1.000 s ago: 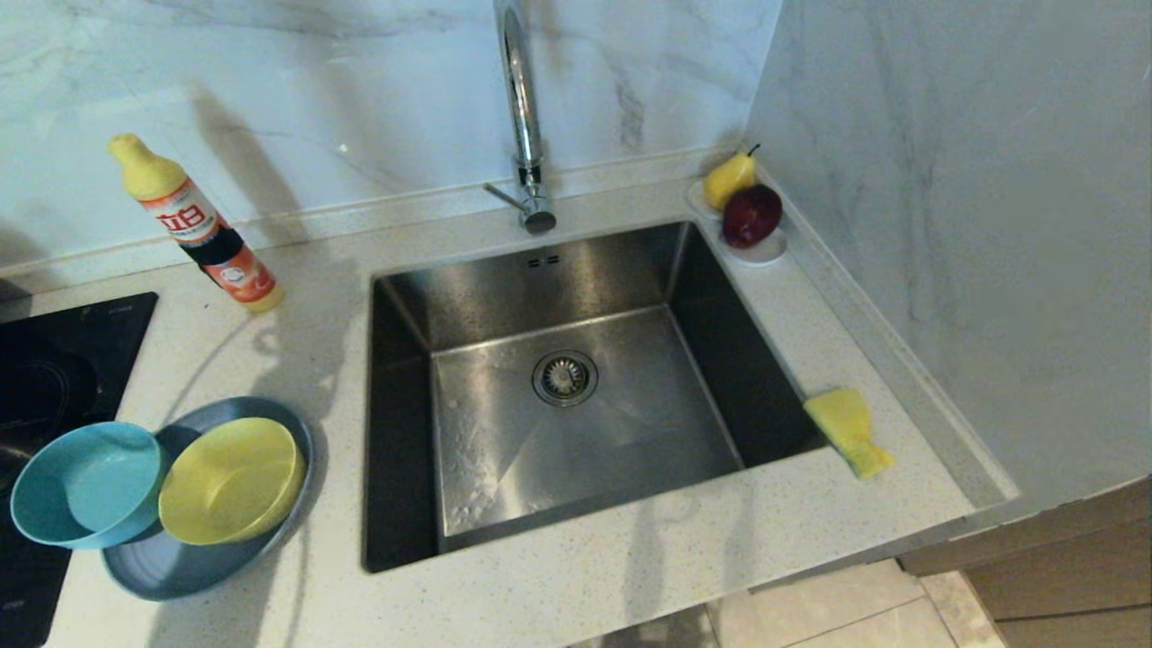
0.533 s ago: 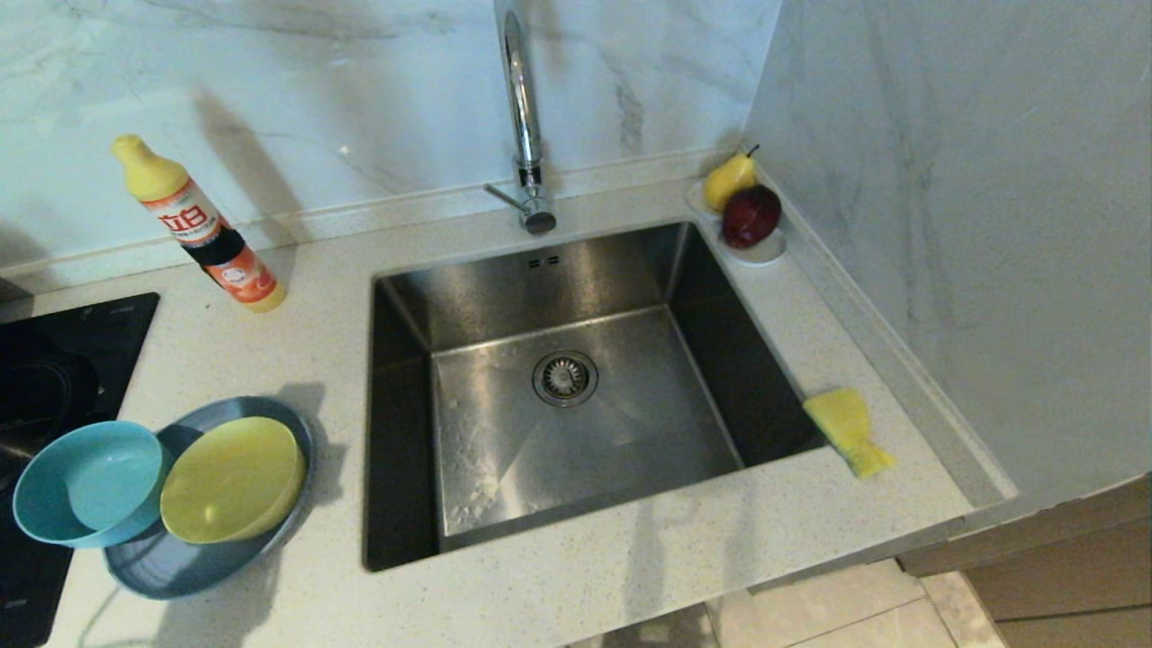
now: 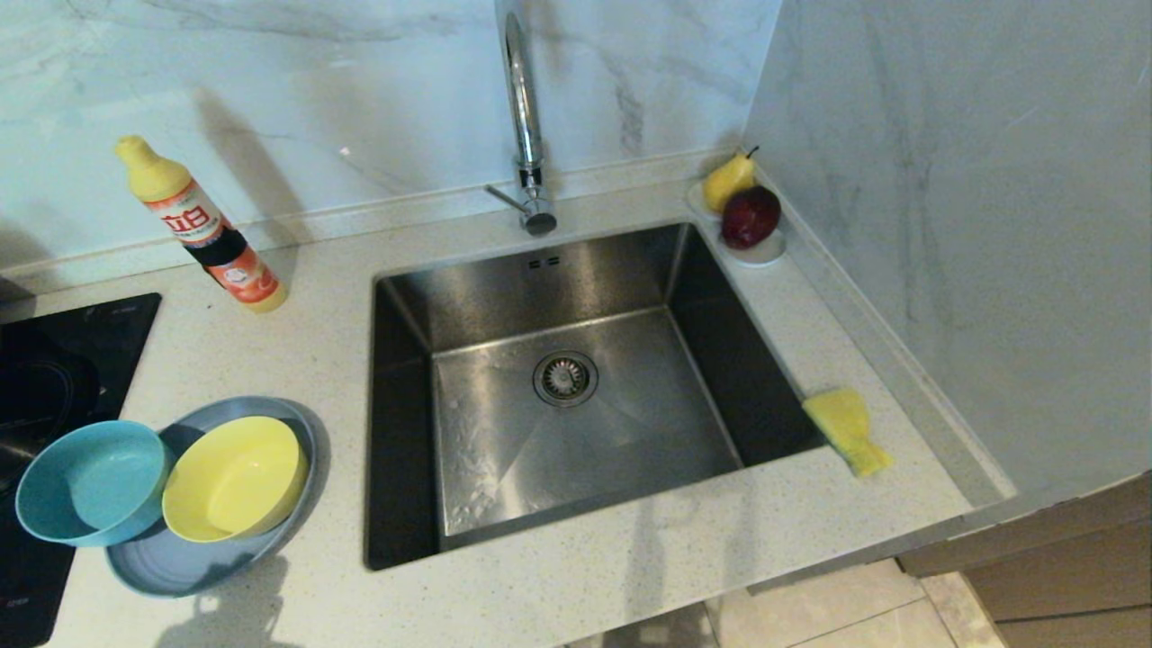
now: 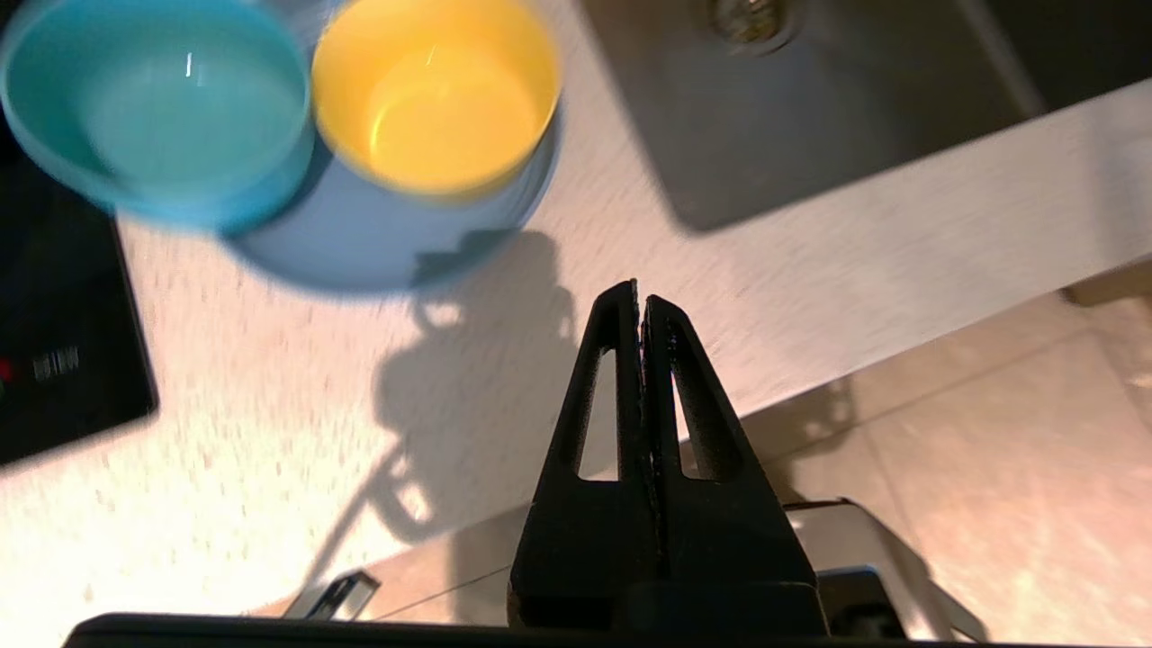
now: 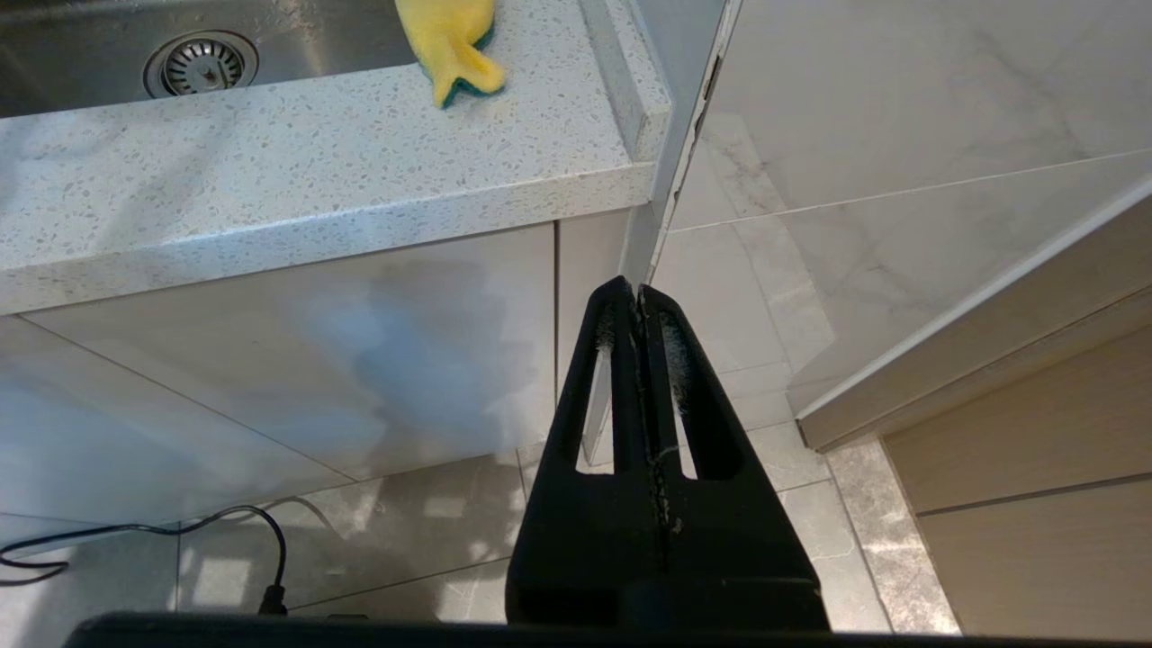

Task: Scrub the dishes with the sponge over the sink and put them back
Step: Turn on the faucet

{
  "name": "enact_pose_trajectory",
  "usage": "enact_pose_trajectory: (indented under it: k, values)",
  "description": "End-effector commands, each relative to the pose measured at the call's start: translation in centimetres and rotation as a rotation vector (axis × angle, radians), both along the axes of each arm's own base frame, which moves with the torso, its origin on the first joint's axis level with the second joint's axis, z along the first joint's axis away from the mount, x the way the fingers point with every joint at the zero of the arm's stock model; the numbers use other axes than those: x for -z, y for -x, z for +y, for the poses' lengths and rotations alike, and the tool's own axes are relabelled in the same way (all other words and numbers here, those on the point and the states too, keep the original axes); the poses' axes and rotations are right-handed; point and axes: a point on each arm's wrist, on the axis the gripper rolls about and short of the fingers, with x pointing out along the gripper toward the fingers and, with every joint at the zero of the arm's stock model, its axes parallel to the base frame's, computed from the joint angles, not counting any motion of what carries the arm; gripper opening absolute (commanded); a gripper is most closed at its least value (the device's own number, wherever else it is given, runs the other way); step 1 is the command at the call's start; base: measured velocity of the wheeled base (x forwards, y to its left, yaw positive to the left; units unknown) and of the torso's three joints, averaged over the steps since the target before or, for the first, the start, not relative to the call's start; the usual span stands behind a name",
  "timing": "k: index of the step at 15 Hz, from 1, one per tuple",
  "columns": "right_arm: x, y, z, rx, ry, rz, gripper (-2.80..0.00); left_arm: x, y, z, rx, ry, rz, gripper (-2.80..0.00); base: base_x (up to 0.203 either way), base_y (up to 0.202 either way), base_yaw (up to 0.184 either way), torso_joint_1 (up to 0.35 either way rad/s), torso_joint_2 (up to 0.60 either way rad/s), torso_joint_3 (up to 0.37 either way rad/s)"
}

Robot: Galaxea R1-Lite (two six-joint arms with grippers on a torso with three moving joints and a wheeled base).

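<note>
On the counter left of the sink (image 3: 558, 270) lies a grey-blue plate (image 3: 180, 567) with a yellow bowl (image 3: 236, 490) in it and a teal-blue bowl (image 3: 90, 481) leaning on its left rim. These dishes also show in the left wrist view: plate (image 4: 360, 243), yellow bowl (image 4: 436, 90), teal bowl (image 4: 162, 108). The yellow and green sponge (image 3: 848, 430) (image 5: 450, 40) rests on the counter at the sink's right edge. My left gripper (image 4: 640, 301) is shut and empty, above the counter's front edge, short of the plate. My right gripper (image 5: 637, 295) is shut and empty, in front of the counter, higher than its top.
A detergent bottle (image 3: 202, 225) stands at the back left. A chrome tap (image 3: 525, 117) rises behind the sink. A small white dish with a pear (image 3: 727, 178) and an apple (image 3: 751, 216) sits in the back right corner. A black hob (image 3: 54, 360) lies at the far left.
The arm's shadow has slid across the counter and dishes toward the front edge. The yellow bowl lies as before in the plate. The sponge has not moved.
</note>
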Motion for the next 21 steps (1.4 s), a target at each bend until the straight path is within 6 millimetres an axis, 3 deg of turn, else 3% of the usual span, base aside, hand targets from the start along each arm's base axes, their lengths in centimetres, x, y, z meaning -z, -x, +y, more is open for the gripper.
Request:
enact_pose_trajectory:
  k: [1, 6, 13, 15, 18, 21]
  values:
    - [0.0, 0.0, 0.0, 0.000, 0.000, 0.000, -2.80, 3.2, 0.1, 0.1, -0.033, -0.003, -0.017, -2.80, 0.000, 0.000, 0.000, 0.000, 0.00, 0.000]
    - [0.0, 0.0, 0.0, 0.000, 0.000, 0.000, -2.80, 7.9, 1.1, 0.2, -0.118, 0.009, -0.144, -2.80, 0.000, 0.000, 0.000, 0.000, 0.00, 0.000]
    - [0.0, 0.0, 0.0, 0.000, 0.000, 0.000, -2.80, 7.9, 1.1, 0.2, -0.144, 0.028, -0.157, -2.80, 0.000, 0.000, 0.000, 0.000, 0.00, 0.000]
    - [0.0, 0.0, 0.0, 0.000, 0.000, 0.000, -2.80, 6.0, 1.6, 0.1, -0.105, 0.035, -0.232, -2.80, 0.000, 0.000, 0.000, 0.000, 0.00, 0.000]
    - [0.0, 0.0, 0.0, 0.000, 0.000, 0.000, -2.80, 0.1, 2.8, 0.0, -0.019, 0.045, -0.314, -2.80, 0.000, 0.000, 0.000, 0.000, 0.00, 0.000]
    - [0.0, 0.0, 0.0, 0.000, 0.000, 0.000, -2.80, -6.4, 0.1, -0.2, 0.019, 0.053, -0.239, -2.80, 0.000, 0.000, 0.000, 0.000, 0.00, 0.000]
